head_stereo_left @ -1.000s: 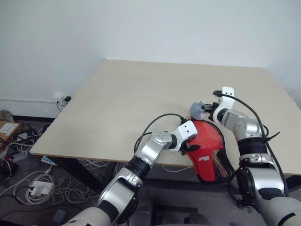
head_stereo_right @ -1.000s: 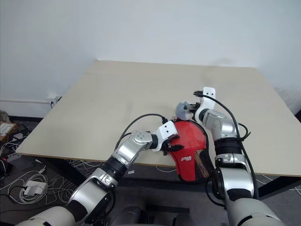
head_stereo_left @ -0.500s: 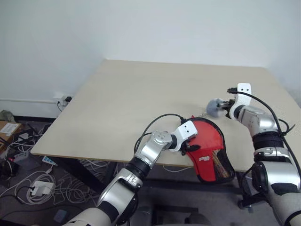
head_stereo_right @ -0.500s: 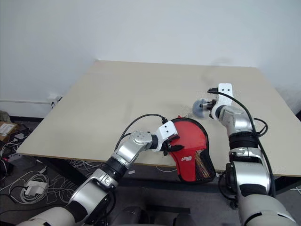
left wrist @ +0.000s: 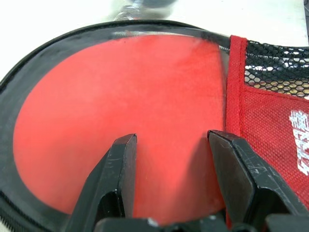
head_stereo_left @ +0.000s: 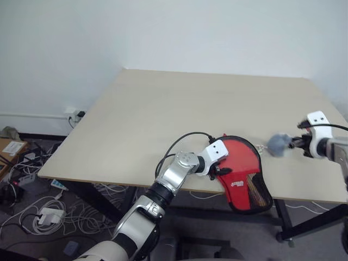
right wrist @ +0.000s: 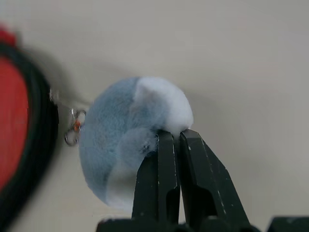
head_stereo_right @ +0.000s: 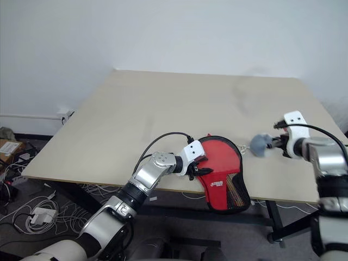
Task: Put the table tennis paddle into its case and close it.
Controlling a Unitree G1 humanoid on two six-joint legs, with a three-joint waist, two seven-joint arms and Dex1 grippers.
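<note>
A: So your right gripper (head_stereo_right: 276, 144) is pinched shut on the fluffy pom-pom (right wrist: 130, 140)?

B: Yep. It's off to the case's (head_stereo_right: 220, 168) right; your half-open left gripper (left wrist: 174, 183) pins it at the table's (head_stereo_right: 163, 103) near edge.

- The right gripper (right wrist: 171, 145) rises from the bottom centre of the frame, its two black fingers (right wrist: 203, 183) pressed together.
- Their tips pinch the fur of a fluffy pale blue-and-white pom-pom (right wrist: 130, 140) in the middle of the frame.
- A small metal ring with an orange bit (right wrist: 73, 128) hangs at the pom-pom's left side.
- The red case (right wrist: 14, 135), edged in black, fills the left border, near the ring.
- The beige worktop (right wrist: 241, 63) lies behind everything.
</note>
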